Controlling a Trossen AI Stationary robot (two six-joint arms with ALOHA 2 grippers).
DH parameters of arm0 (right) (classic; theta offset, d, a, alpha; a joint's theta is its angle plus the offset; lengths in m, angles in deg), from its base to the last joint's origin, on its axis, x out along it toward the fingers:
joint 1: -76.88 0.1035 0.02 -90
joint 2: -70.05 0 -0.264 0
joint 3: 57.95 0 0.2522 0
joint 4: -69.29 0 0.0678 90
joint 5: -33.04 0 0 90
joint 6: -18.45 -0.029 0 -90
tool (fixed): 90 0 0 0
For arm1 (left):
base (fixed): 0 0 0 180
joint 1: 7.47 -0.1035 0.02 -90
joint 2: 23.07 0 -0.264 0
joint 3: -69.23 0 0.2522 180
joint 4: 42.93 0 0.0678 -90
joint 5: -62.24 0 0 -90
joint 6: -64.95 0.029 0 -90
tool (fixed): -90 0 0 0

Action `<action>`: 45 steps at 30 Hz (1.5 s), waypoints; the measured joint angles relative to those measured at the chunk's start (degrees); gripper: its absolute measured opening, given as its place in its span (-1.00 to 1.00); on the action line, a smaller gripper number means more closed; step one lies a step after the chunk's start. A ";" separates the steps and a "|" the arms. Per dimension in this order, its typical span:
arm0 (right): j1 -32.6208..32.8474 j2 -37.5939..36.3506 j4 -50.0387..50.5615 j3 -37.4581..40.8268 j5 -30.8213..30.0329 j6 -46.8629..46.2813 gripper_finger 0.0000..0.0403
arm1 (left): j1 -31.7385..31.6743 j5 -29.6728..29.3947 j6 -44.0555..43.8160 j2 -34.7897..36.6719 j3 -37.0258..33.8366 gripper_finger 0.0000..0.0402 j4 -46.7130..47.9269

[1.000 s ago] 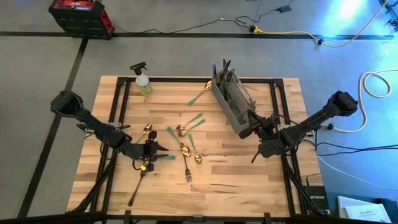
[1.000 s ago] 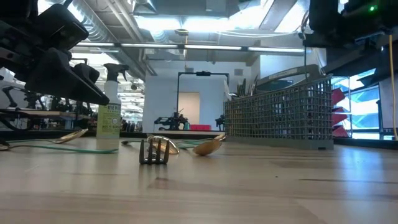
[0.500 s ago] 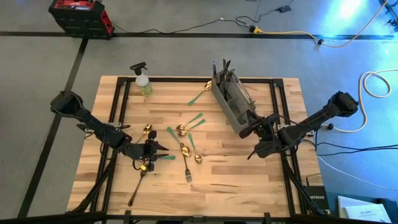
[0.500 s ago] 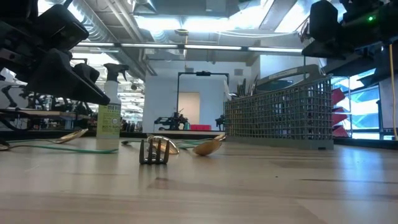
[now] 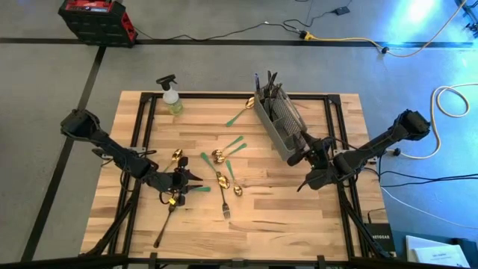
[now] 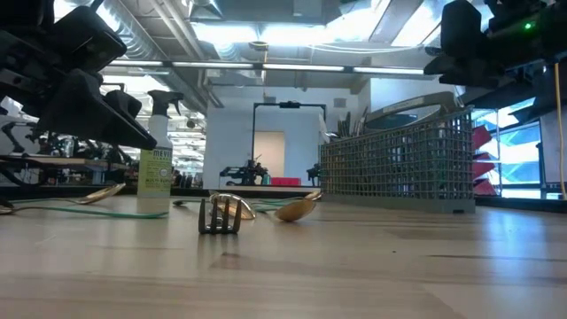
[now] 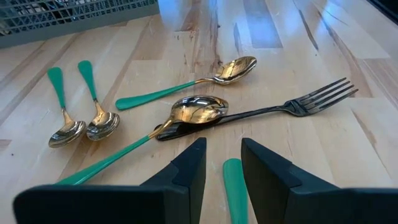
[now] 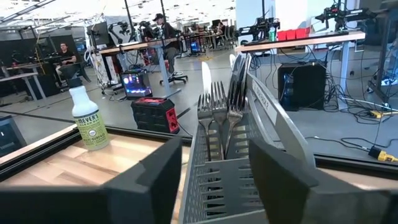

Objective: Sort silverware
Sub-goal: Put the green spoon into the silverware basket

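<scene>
High view: my left claw (image 5: pixel 181 188) sits low over the wooden worktop (image 5: pixel 299 217), well to the left of the grey mesh caddy (image 5: pixel 278 119). My right claw (image 5: pixel 305 149) is at the caddy's near end. Loose silverware (image 5: pixel 222 170) lies scattered on the boards between the left claw and the caddy; one dark piece (image 5: pixel 162 228) lies apart, nearer the worktop's front edge. A spray bottle (image 5: pixel 171 96) stands left of the caddy's far end. From up here I cannot tell either claw's gap.

Low view: caddy wall side-on, with a black fork (image 6: pixel 219 214) tines toward me and a gold spoon (image 6: pixel 295 209) between it and the caddy. Both arms are cropped dark shapes; claw tips not readable.

Left wrist view: only here do I see a green handle (image 7: pixel 234 190) between the left claw's narrowly parted fingers (image 7: pixel 186 177); the contact itself is cut off, so I can't call it gripped. Ahead lie gold-bowled, green-handled spoons (image 7: pixel 84 121) and that black fork.

Right wrist view: right claw's fingers (image 8: pixel 152 180) stand part open, above the caddy's near end, holding nothing. Forks (image 8: pixel 214 115) stand upright inside. People sit in the room beyond.
</scene>
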 joint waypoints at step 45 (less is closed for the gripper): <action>-11.71 52.42 26.67 -58.55 60.70 121.69 -0.33 | 0.00 -1.92 1.25 0.00 -0.02 -0.57 -0.90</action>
